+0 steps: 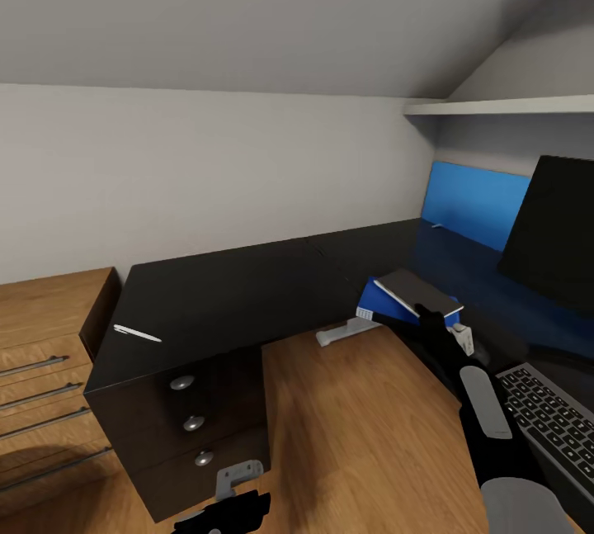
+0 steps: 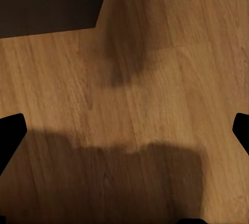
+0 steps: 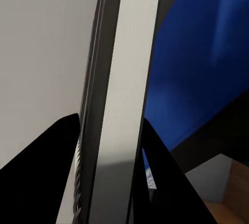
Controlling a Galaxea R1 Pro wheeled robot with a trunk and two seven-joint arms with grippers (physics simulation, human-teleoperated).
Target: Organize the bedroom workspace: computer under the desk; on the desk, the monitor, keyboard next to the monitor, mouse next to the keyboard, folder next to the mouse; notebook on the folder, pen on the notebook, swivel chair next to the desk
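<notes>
Right gripper jaws clamped on notebook edge, held just above folder on desk.

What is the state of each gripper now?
Left gripper: open, holding nothing.
Right gripper: closed on the notebook above the folder.

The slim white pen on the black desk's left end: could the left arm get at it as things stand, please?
Probably yes: the slim white pen lies alone on the bare black desk, and the open left tool hangs empty below, near the dark drawers.
</notes>
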